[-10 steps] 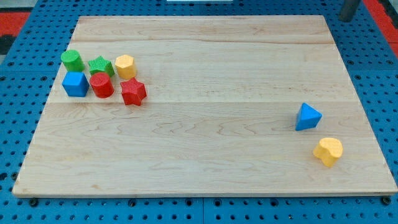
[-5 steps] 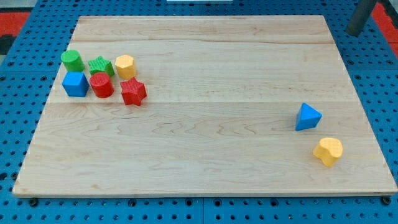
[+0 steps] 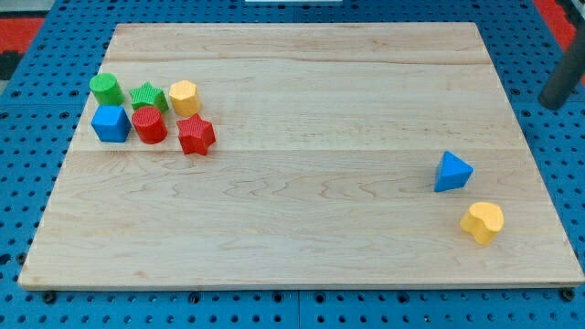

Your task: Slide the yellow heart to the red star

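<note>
Hanging off the board at the view's right edge, my tip [image 3: 552,104] is touching no block. Yellow heart [image 3: 482,222] is lying below-left of it, red star [image 3: 196,135] waiting far left.

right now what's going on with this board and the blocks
A robot arm with a dark rod is meant to push the yellow heart block across the wooden board to the red star block. Nothing is being touched. My tip sits off the board at the view's right edge, above and right of the heart. The heart lies near the bottom right, just below a blue triangular block. The star is far away at upper left, at the edge of a cluster of other blocks.
</note>
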Available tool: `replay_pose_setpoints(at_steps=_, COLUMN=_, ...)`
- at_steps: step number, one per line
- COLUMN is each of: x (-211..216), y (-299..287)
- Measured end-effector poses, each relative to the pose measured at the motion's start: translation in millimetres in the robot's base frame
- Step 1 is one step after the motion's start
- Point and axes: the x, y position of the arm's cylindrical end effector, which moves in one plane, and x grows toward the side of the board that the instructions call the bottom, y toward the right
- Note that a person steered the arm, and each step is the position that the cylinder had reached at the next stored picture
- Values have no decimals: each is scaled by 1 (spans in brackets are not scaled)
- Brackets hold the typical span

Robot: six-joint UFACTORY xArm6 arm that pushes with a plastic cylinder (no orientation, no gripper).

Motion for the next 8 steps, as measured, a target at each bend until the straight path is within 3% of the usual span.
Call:
replay_pose_setpoints(at_steps=1, x=66, y=-25)
replay_pose_setpoints(at_steps=2, x=106, y=-25)
replay_pose_setpoints(at_steps=4, x=115, y=-25)
replay_pose_setpoints(at_steps=6, x=130, y=-97)
replay_pose_setpoints(at_steps=8, x=160, y=-51)
